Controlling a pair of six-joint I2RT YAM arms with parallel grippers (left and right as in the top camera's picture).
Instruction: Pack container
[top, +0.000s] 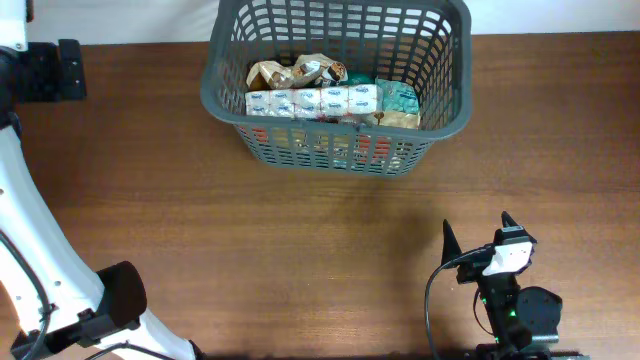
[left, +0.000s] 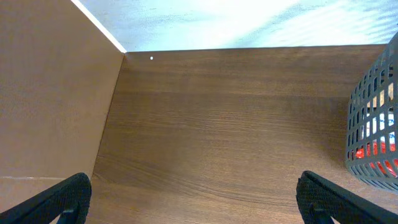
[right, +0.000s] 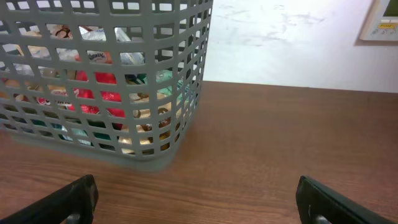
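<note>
Container sits at the far middle of the table, upright, with its lattice wall facing me. Inside it, a row of white packets lies along the near wall. A crumpled brown packet lies behind the row and a green packet at its right end. Through the slots the right wrist view also shows red packets lower down. Everything I can see rides below the rim.

I can find no loose packet on the wood in any view, so I judge the packing done or nearly so, and the step in hand is a clean finish. The right gripper hangs near the front edge, well apart from the lattice wall and aimed at it, fingers spread wide with nothing between them. The left gripper is likewise spread and empty, looking across bare wood with only a corner of the lattice at the right of its view.

To do this well I would check the white row first, since it is topmost. If one end stands proud, I would press it with a single fingertip from above. I would not reach through the pile. Any approach should come over the rim, never into the wall, because the light plastic would probably slide on this smooth top. Otherwise I keep both arms away.
</note>
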